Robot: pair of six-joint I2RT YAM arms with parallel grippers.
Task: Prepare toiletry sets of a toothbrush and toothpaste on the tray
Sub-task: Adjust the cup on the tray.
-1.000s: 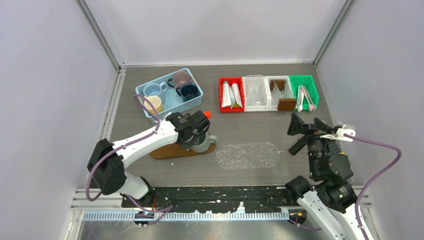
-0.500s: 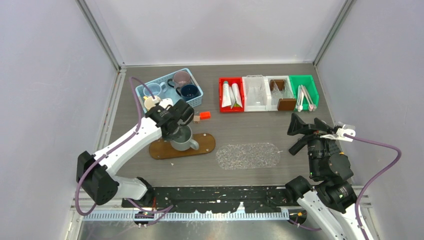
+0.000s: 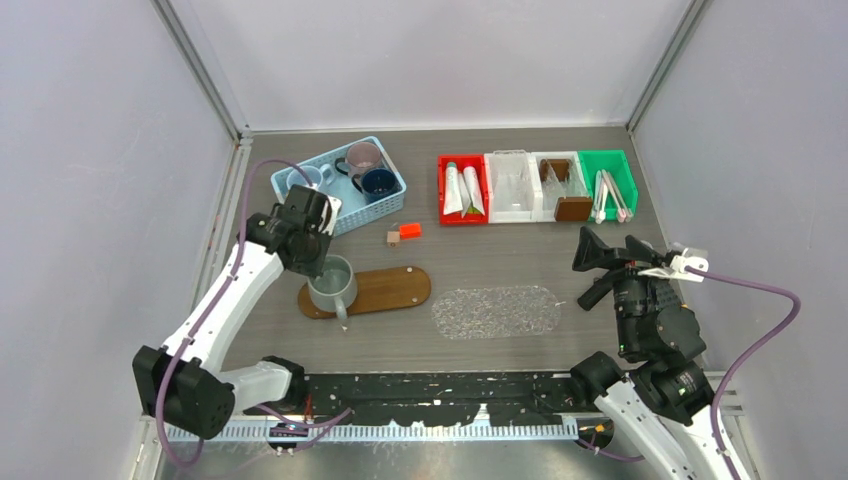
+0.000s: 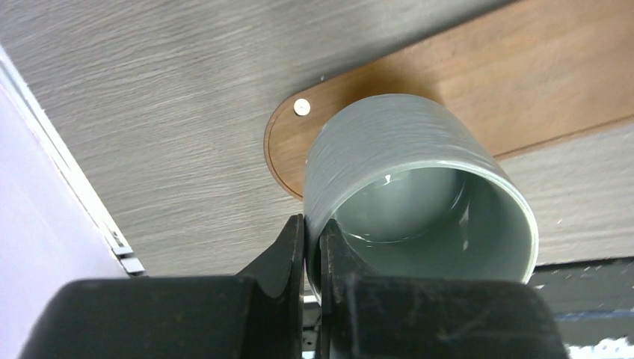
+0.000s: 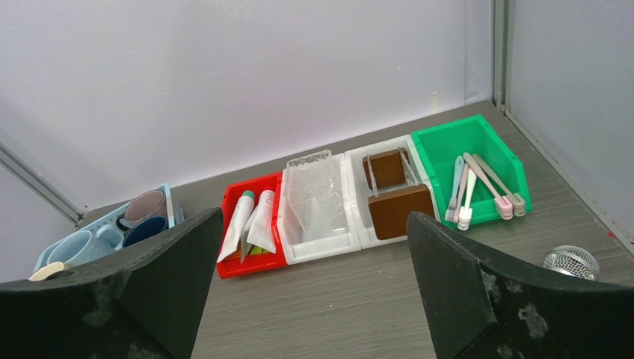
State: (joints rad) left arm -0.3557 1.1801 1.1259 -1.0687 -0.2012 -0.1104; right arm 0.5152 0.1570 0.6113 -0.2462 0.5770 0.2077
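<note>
One mug (image 3: 331, 283), shifted to left end of tray (image 3: 392, 288)

Hand (image 4: 312, 254) pinching grey-green mug (image 4: 419, 194) over wooden tray (image 4: 478, 90)

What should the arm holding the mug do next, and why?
Probably the left gripper should open and let go. Its fingers pinch the rim of the grey mug, and the mug is at the left end of the wooden tray. I cannot tell whether it sits quite flat, so let go gently.
</note>
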